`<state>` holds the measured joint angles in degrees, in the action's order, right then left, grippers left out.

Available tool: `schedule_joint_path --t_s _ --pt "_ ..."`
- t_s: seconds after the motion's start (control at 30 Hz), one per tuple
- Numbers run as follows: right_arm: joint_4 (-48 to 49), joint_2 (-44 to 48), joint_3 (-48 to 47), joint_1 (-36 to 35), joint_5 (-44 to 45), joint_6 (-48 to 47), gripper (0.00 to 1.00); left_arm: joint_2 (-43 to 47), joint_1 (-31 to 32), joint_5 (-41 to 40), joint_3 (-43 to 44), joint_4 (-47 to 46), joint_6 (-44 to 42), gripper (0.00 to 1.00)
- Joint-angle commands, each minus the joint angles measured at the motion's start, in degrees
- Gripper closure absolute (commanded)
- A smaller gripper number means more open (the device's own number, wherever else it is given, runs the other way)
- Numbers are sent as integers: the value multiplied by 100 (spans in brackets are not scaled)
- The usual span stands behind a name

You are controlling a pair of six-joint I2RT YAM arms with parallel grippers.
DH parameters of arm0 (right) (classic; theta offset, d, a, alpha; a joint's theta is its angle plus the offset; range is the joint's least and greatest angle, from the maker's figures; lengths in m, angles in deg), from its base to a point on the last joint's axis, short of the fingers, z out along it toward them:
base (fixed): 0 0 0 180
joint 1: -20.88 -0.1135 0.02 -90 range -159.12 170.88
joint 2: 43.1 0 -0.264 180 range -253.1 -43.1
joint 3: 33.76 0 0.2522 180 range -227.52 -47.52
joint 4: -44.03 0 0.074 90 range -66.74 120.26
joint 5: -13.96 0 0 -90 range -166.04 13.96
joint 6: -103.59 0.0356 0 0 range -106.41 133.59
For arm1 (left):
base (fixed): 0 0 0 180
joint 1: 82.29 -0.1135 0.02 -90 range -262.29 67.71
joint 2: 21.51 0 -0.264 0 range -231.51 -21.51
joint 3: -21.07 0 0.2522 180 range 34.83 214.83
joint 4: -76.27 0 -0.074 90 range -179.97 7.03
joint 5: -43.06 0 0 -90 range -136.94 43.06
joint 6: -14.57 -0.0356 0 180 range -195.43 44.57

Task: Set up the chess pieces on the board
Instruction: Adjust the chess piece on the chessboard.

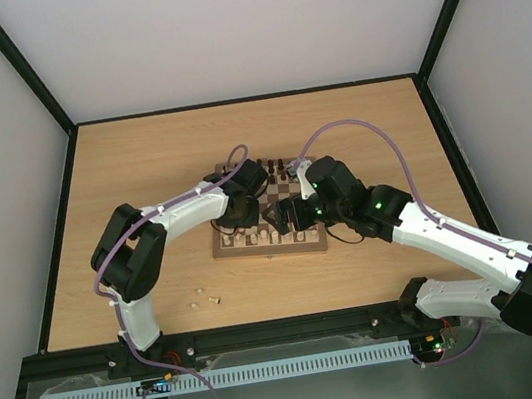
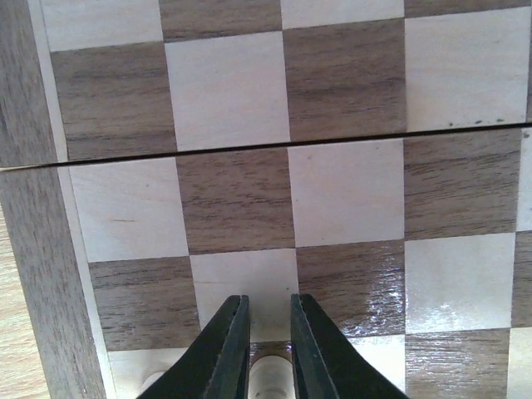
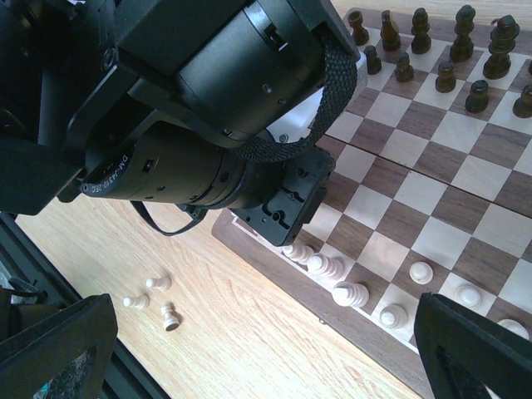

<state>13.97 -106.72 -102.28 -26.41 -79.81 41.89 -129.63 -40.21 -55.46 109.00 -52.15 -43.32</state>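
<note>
Left gripper (image 2: 268,303) pinches pale piece (image 2: 270,378) over board (image 2: 233,199): lower plumb, centre on square, release gently; right gripper (image 3: 258,309) spread.

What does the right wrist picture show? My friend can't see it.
The left arm, big and black, hangs over the near corner of a chessboard. Pale pieces stand on its near rows, dark pieces at the far end, and three pale pieces sit off it on the table.
</note>
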Motion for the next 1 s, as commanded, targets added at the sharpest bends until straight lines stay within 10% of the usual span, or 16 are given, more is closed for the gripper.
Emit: schedule_joint_path --t_s 0.0,0.97 --pt "92 -59 58 -34 -62 -17 1 69 -34 25 -134 41 -4 83" --pt "126 -142 65 -28 -141 -8 2 275 -25 -36 -319 75 53 83"
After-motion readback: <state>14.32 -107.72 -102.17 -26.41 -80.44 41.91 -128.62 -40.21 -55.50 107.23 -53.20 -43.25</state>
